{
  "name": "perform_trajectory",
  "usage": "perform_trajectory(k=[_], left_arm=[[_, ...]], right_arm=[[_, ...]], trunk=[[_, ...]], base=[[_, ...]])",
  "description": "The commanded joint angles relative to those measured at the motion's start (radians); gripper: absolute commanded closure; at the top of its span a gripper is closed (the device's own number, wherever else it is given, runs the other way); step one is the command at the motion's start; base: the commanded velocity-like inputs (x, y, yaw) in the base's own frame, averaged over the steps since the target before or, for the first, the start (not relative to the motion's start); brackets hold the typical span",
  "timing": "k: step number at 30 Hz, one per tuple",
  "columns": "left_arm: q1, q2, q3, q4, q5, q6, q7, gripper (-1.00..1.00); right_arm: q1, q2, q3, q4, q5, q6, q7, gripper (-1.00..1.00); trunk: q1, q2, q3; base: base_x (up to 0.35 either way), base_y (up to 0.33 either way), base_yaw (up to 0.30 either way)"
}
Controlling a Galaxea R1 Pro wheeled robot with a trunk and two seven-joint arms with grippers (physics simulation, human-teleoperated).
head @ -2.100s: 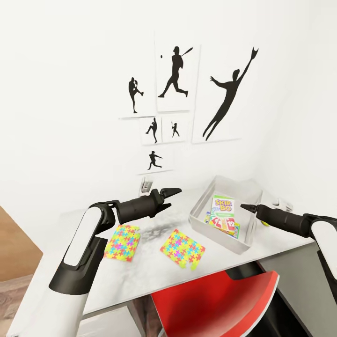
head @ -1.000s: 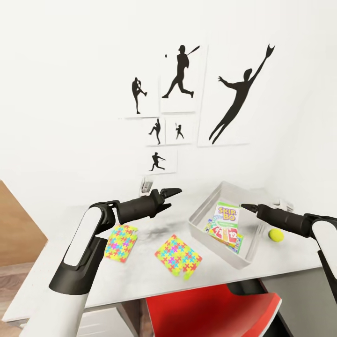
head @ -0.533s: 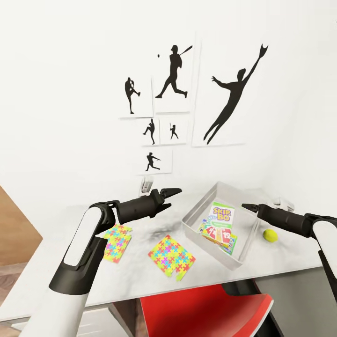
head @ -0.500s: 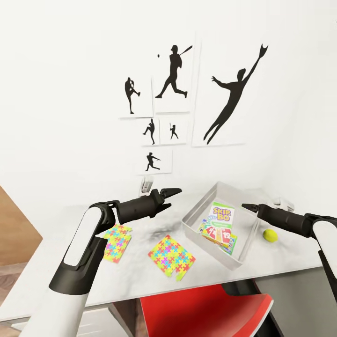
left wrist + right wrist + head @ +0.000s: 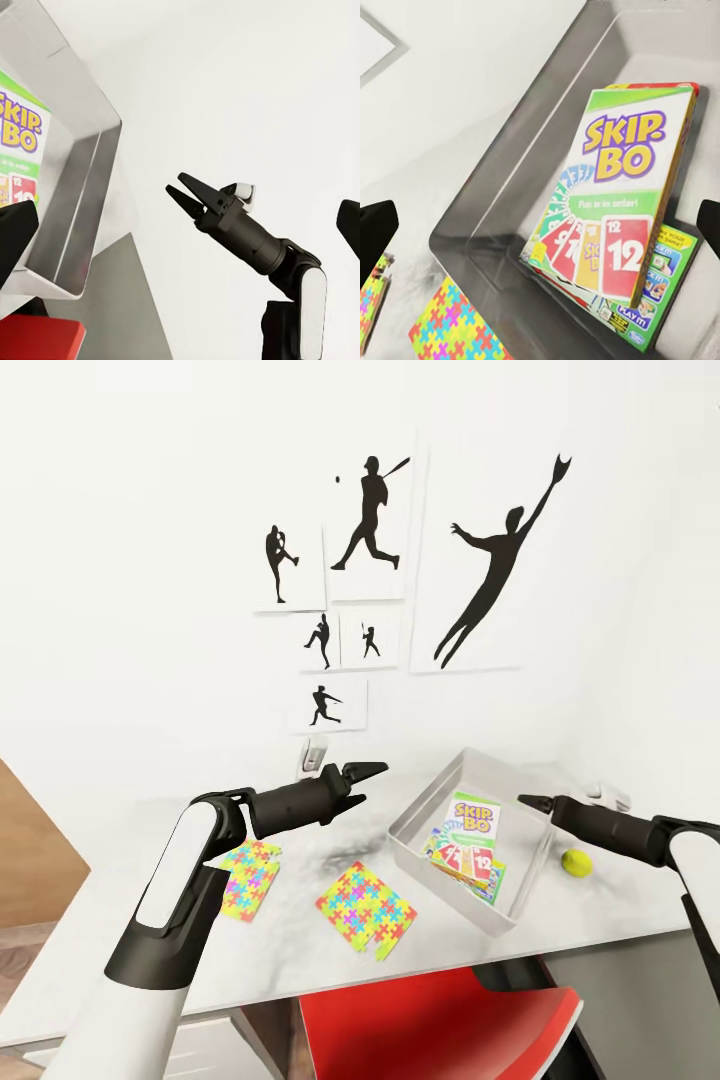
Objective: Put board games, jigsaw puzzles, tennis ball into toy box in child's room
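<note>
The light-grey toy box (image 5: 413, 830) sits on the table (image 5: 150, 920) in the head view. A Skip-Bo board game (image 5: 472, 818) lies on top of other game boxes inside it, and a green one (image 5: 660, 291) pokes out beneath. Two jigsaw puzzles (image 5: 246, 878) (image 5: 366, 908) lie flat on the table left of the box. The tennis ball (image 5: 575, 862) rests just right of the box. My left gripper (image 5: 366, 772) hovers open above the table between the puzzles and the box. My right gripper (image 5: 526, 801) is open over the box's right rim, its fingertips (image 5: 375, 225) spread wide over the Skip-Bo box (image 5: 622, 187).
A red chair (image 5: 440, 1020) stands tucked under the table's front edge. Black baseball silhouette prints (image 5: 370, 515) hang on the white wall, with a white part of my left wrist below them. A small white part of my right wrist shows at the table's far right. Wood floor (image 5: 30, 870) shows at the left.
The camera shifted, so the table and prints slid across the picture and the tennis ball came into sight. In the last half second nothing moved; both arms hold their pose.
</note>
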Motion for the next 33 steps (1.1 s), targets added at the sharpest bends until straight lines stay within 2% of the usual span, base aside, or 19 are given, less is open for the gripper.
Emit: perform_trajectory(k=[1, 6, 8, 15, 19, 20, 23, 24, 25, 33], left_arm=[[-0.001, 0.000, 0.001, -0.001, 0.010, 0.002, 0.010, -1.00], [-0.001, 0.000, 0.001, -0.001, 0.010, 0.002, 0.010, -1.00], [-0.001, 0.001, 0.001, -0.001, 0.010, 0.002, 0.010, -1.00], [-0.001, 0.001, 0.001, -0.001, 0.010, 0.002, 0.010, -1.00], [-0.001, 0.001, 0.001, -0.001, 0.010, 0.002, 0.010, -1.00], [-0.001, 0.001, 0.001, -0.001, 0.010, 0.002, 0.010, -1.00], [0.000, 0.001, 0.002, -0.001, 0.010, 0.002, 0.010, -1.00], [0.000, 0.001, 0.002, -0.001, 0.010, 0.002, 0.010, -1.00], [0.000, 0.001, 0.001, -0.001, 0.010, 0.002, 0.010, -1.00], [0.000, 0.001, 0.001, -0.001, 0.010, 0.002, 0.011, -1.00]], right_arm=[[-0.002, -0.002, -0.001, 0.001, -0.011, 0.004, -0.011, -1.00], [-0.007, -0.007, -0.003, 0.013, -0.011, 0.004, -0.013, -1.00], [-0.024, -0.021, -0.017, 0.063, -0.011, 0.004, -0.013, -1.00], [-0.060, -0.049, -0.040, 0.142, -0.011, 0.004, -0.014, -1.00], [-0.114, -0.095, -0.053, 0.265, -0.010, 0.004, -0.015, -1.00], [-0.114, -0.095, -0.053, 0.265, -0.010, 0.004, -0.015, -1.00], [-0.172, -0.129, -0.057, 0.393, -0.010, 0.004, -0.016, -1.00], [-0.172, -0.129, -0.057, 0.393, -0.010, 0.004, -0.016, -1.00], [-0.234, -0.154, -0.058, 0.524, -0.004, 0.004, -0.016, -1.00], [-0.291, -0.189, -0.057, 0.647, 0.033, 0.004, -0.016, -1.00]], trunk=[[0.001, -0.002, -0.002], [0.001, -0.002, -0.002], [0.001, -0.002, -0.002], [0.001, -0.002, -0.002], [0.001, -0.002, -0.002], [0.001, -0.002, -0.002], [0.001, -0.002, -0.002], [0.001, -0.002, -0.002], [0.001, -0.002, -0.002], [0.001, -0.002, -0.002]], base=[[0.000, -0.001, -0.003], [0.000, 0.000, -0.002], [0.000, 0.000, 0.000], [0.000, 0.000, 0.000], [0.000, 0.000, 0.000], [0.000, 0.000, 0.000], [0.000, 0.000, 0.000], [0.000, 0.000, 0.000], [0.000, 0.000, 0.000], [0.000, 0.000, 0.000]])
